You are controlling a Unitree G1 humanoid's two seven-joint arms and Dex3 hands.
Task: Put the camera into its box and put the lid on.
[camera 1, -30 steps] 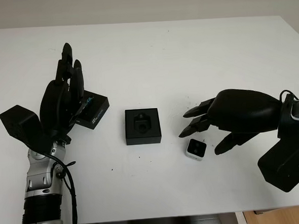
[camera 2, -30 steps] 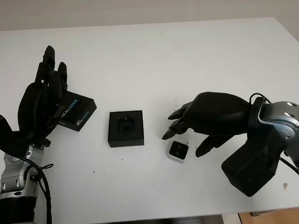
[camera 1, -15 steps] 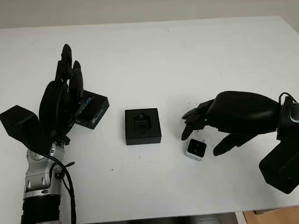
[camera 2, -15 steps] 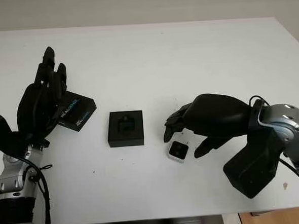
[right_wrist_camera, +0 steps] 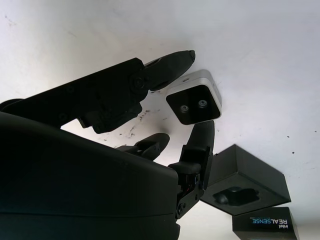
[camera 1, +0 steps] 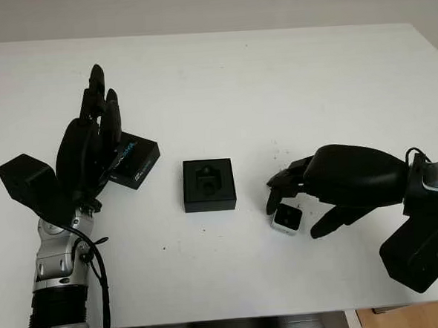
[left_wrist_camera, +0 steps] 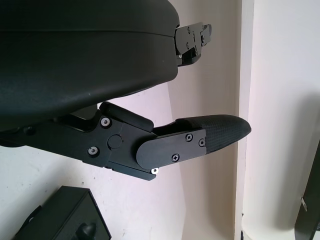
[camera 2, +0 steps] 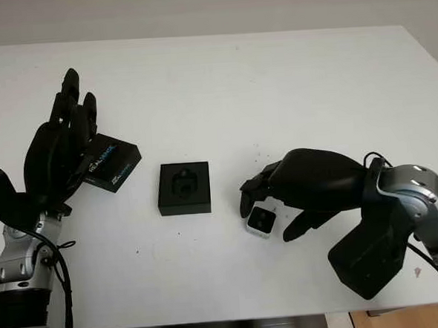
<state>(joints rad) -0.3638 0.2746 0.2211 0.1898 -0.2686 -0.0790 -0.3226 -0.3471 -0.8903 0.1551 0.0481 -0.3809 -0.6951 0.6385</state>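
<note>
The small silver camera (camera 1: pixel 287 218) with a black face lies on the white table (camera 1: pixel 273 79), right of the open black box (camera 1: pixel 209 185). My right hand (camera 1: pixel 292 208) is low over the camera with its fingers partly curled beside it. In the right wrist view one fingertip (right_wrist_camera: pixel 175 60) is at one side of the camera (right_wrist_camera: pixel 194 102) and the thumb is still clear of the opposite side. The black lid (camera 1: pixel 133 160) with white lettering lies left of the box, partly under my left hand (camera 1: pixel 100 104), which is open and raised over it.
The box's insert has a moulded recess (camera 1: pixel 207 181) in its middle. The box (right_wrist_camera: pixel 245 182) and the lid (right_wrist_camera: pixel 265 222) also appear beyond the camera in the right wrist view. The table's front edge (camera 1: pixel 236 315) runs close below both forearms.
My right hand has come down and slightly left, and its fingers have curled in a little around the camera. The left hand, lid and box have stayed put.
</note>
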